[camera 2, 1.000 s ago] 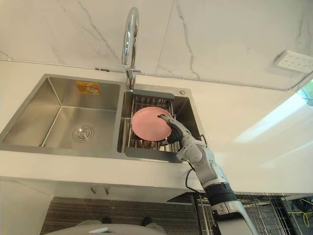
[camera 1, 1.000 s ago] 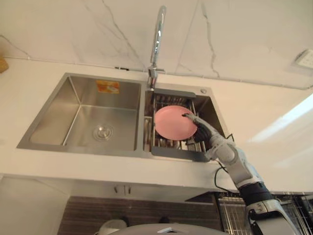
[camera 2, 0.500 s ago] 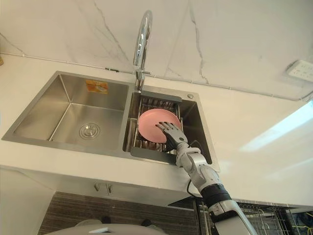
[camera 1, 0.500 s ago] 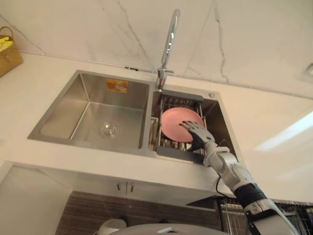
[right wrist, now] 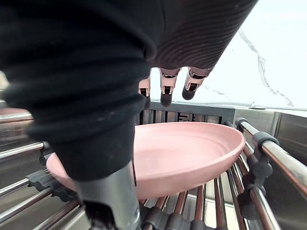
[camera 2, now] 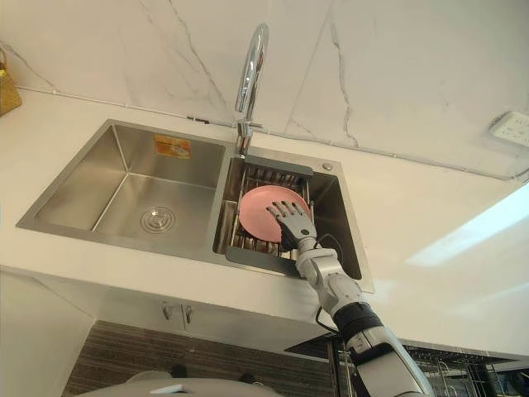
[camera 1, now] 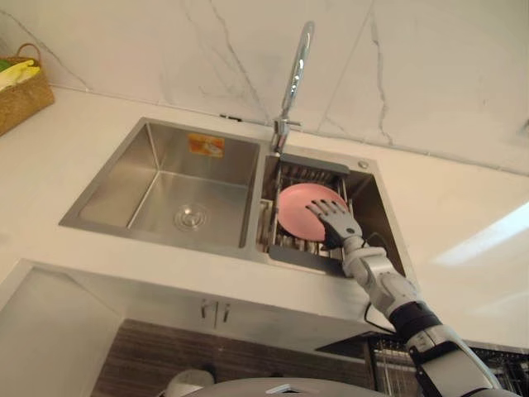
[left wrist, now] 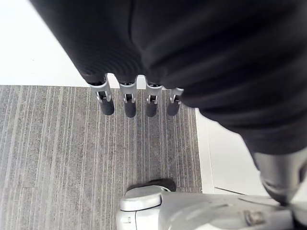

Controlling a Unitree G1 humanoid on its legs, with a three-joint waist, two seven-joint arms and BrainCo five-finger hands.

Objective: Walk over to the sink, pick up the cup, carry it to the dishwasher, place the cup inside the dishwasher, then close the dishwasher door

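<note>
Marble wall panels, white with grey veins (camera 1: 165, 50), back the scene on my head feed, and below them runs the white tabletop (camera 2: 430, 223). Set into it is the two-bowl stainless steel sink (camera 1: 111, 178). Its left bowl shows a round drain (camera 1: 191, 217) and an orange sticker (camera 1: 205, 145) on the far wall. A tall chrome tap (camera 1: 296, 74) rises from the far rim between the bowls.

Across the right bowl sits a metal-rod drain rack with a dark frame (camera 1: 299, 258). The round pink plate (camera 1: 296, 211) rests on its rods, hollow side up.

My right hand (camera 1: 335, 222) reaches in over the sink's near edge and is released, with its fingers straight and fanned over the plate. On the right wrist feed the dark fingertips (right wrist: 165, 98) sit above the plate's far rim, and I cannot tell whether any of them touches it.

My left hand (left wrist: 128, 103) hangs relaxed, fingers straight, over grey striped flooring (left wrist: 57, 158).

A woven basket (camera 1: 23, 93) stands at the tabletop's far left, well apart from the sink. A small white socket (camera 2: 512, 128) sits on the wall at the right.
</note>
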